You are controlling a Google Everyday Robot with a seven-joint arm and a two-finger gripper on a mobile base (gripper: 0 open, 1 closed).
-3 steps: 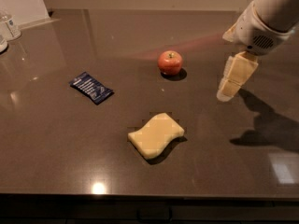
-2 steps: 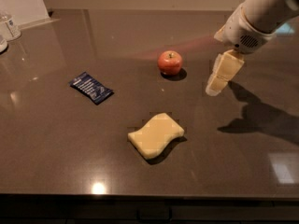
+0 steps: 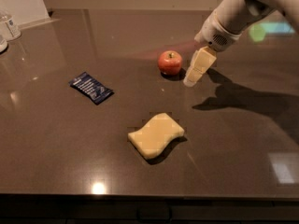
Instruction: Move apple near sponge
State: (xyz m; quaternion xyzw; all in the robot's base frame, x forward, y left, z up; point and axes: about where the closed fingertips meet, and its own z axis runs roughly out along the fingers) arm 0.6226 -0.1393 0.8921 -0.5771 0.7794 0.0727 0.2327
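Note:
A small red apple (image 3: 170, 62) with a yellowish patch stands upright on the dark table, behind the middle. A flat pale yellow sponge (image 3: 156, 135) with wavy edges lies in front of it, nearer the table's front edge. My gripper (image 3: 193, 75) hangs from the white arm at the upper right, just to the right of the apple and close to it, its tips still several centimetres above the tabletop. It holds nothing.
A dark blue snack packet (image 3: 91, 87) lies left of the apple. A clear bottle (image 3: 10, 26) and a white panel (image 3: 24, 3) stand at the far left back corner. The table's front edge (image 3: 149, 198) runs along the bottom.
My gripper has moved left and a little down, from well right of the apple to right beside it. The apple, sponge and packet have not moved.

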